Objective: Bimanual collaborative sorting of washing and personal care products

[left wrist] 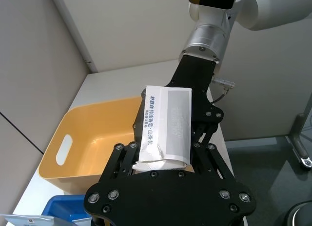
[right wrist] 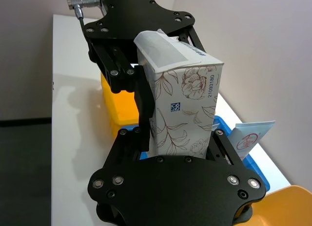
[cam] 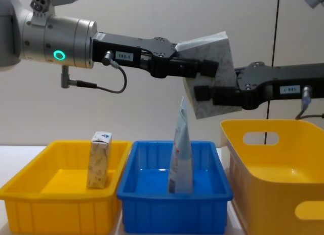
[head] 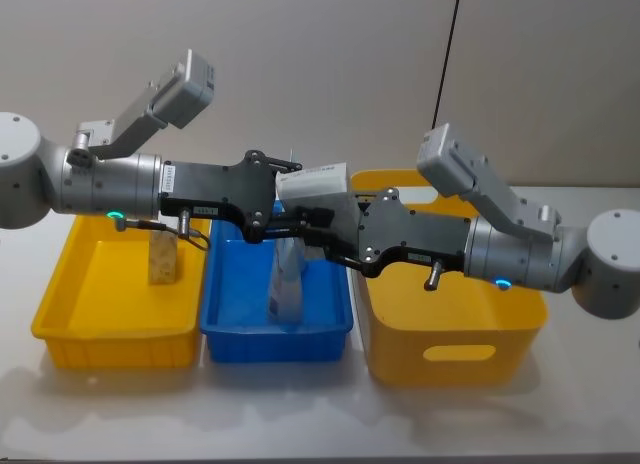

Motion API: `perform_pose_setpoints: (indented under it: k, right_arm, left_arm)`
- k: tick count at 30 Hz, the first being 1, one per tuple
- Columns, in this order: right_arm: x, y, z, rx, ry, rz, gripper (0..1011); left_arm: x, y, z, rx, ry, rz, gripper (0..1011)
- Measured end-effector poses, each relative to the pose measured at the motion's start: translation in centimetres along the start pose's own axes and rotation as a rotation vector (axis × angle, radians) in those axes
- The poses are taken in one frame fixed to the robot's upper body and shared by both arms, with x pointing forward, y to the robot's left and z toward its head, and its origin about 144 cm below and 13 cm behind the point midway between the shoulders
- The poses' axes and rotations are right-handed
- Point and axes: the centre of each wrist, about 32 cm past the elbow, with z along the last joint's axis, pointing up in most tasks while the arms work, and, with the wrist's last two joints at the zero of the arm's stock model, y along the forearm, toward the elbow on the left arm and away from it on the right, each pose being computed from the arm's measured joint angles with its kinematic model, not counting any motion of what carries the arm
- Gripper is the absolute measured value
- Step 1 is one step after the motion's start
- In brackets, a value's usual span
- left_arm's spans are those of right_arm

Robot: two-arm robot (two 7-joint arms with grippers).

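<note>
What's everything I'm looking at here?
shallow yellow bin: one, yellow, robot's left
blue bin: one, blue, middle
deep yellow bin: one, yellow, robot's right
marbled box: one, grey-white, held above blue bin
carton: one, beige, blue-topped, upright in shallow yellow bin
squeeze tube: at least one, whitish, upright in blue bin
table: one, white, under bins
left end effector: one, black, opening around marbled box
right end effector: one, black, shut on marbled box
</note>
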Motion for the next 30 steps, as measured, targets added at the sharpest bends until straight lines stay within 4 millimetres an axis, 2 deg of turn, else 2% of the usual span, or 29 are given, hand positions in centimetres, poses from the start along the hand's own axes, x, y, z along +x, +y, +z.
perform_pose_setpoints:
  k: [2, 7, 8, 10, 11, 12, 18, 19, 23, 30]
  right_arm:
    - [-0.4, -0.1, -0.1, 0.01, 0.008, -0.008, 416]
    - [-1.2, -0.1, -0.2, 0.035, 0.018, -0.021, 364]
    - [-1.2, -0.1, -0.2, 0.037, 0.019, -0.022, 364]
    - [-1.4, 0.0, -0.2, 0.044, 0.02, -0.023, 363]
    - [-1.6, 0.0, -0.2, 0.048, 0.022, -0.024, 362]
    - [-1.7, 0.0, -0.2, 0.051, 0.022, -0.025, 362]
    - [-2.1, -0.1, -0.2, 0.063, 0.024, -0.028, 362]
    - [-2.2, -0.2, -0.2, 0.063, 0.025, -0.028, 362]
    - [-2.3, -0.3, -0.2, 0.065, 0.025, -0.027, 362]
    - [-2.3, -0.9, -0.4, 0.051, 0.021, -0.026, 362]
  left_arm:
    - [0.0, 0.0, 0.0, -0.002, 0.0, -0.001, 393]
    - [0.0, 0.0, 0.0, -0.003, 0.0, -0.001, 525]
    - [0.0, 0.0, 0.0, -0.003, 0.0, 0.0, 587]
    - [0.0, 0.0, 0.0, -0.003, 0.0, 0.0, 619]
    - [0.0, 0.0, 0.0, -0.003, 0.0, 0.0, 692]
    - [0.0, 0.0, 0.0, -0.002, 0.0, 0.0, 692]
    - [0.0, -0.1, 0.0, -0.002, 0.0, 0.001, 892]
    - [0.0, -0.1, 0.0, -0.002, 0.0, 0.001, 892]
    - [0.0, -0.1, 0.0, -0.002, 0.0, 0.002, 1000]
    - [-0.2, 0.1, -0.1, -0.005, 0.002, 0.014, 1001]
